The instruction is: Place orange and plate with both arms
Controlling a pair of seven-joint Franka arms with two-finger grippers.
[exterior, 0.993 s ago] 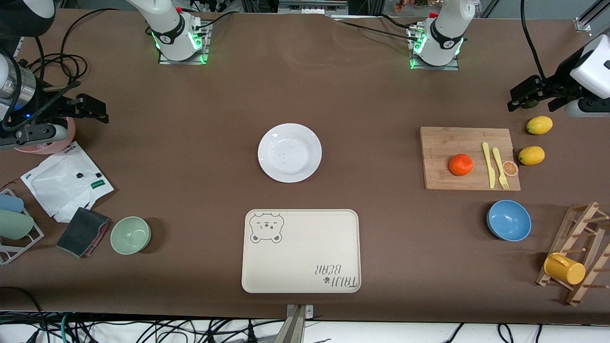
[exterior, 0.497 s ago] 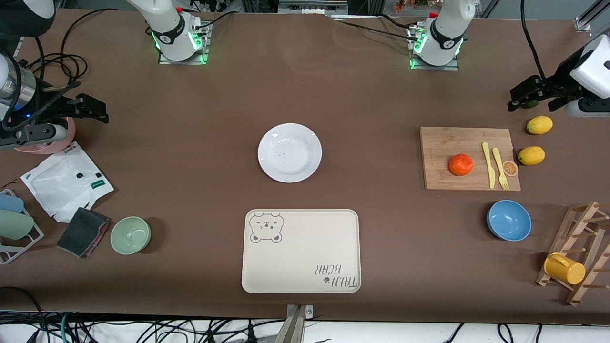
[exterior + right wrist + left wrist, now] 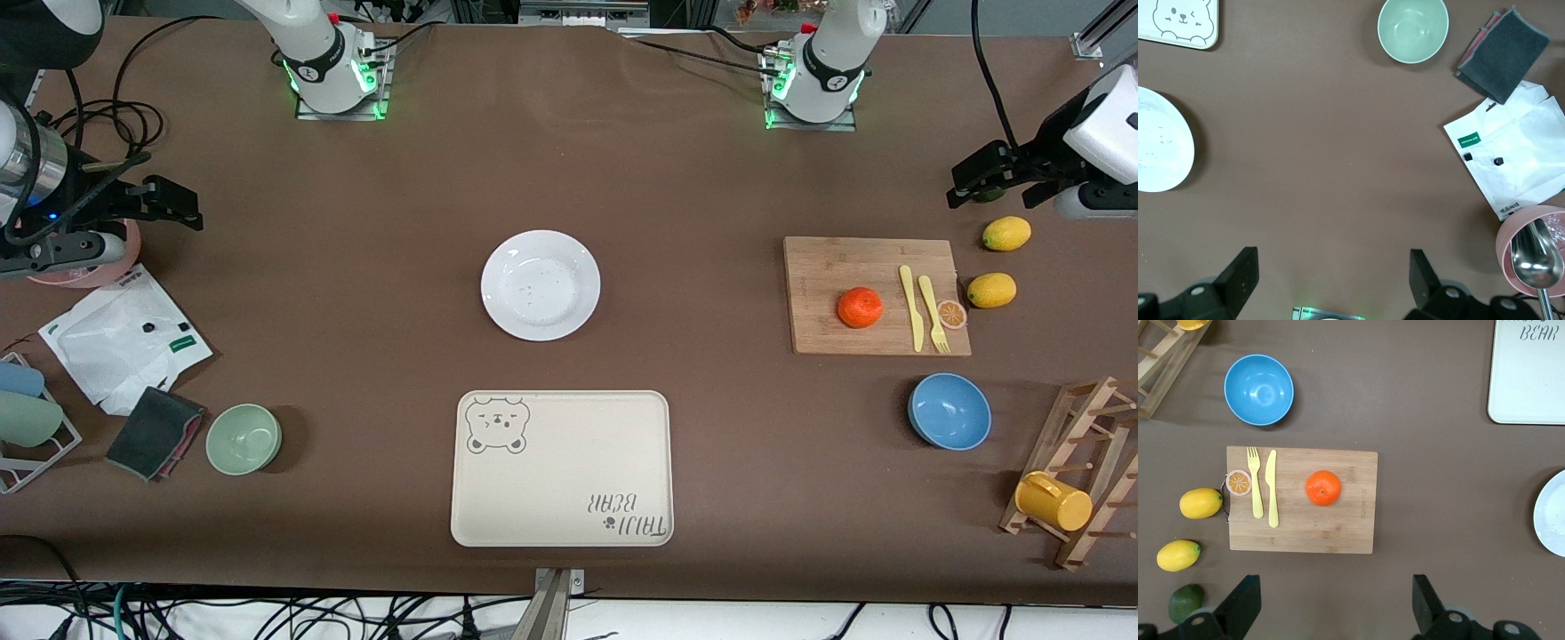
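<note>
Plate (image 3: 1158,140) half cut off, orange (image 3: 1323,487) plain; left pincer (image 3: 1331,607), right pincer (image 3: 1331,283) both spread, empty

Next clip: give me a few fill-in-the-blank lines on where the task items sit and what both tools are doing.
The small round orange rests on the wooden ____ board.
The round white plate lies farther from the front camera than the cream bear-printed ____.
The left tool and right tool both have their fingers ____.
Beside the orange lie a yellow knife and a yellow ____.

Missing words: cutting; tray; open; fork

No visible change across frames: both arms wait, nothing on table shifted.
</note>
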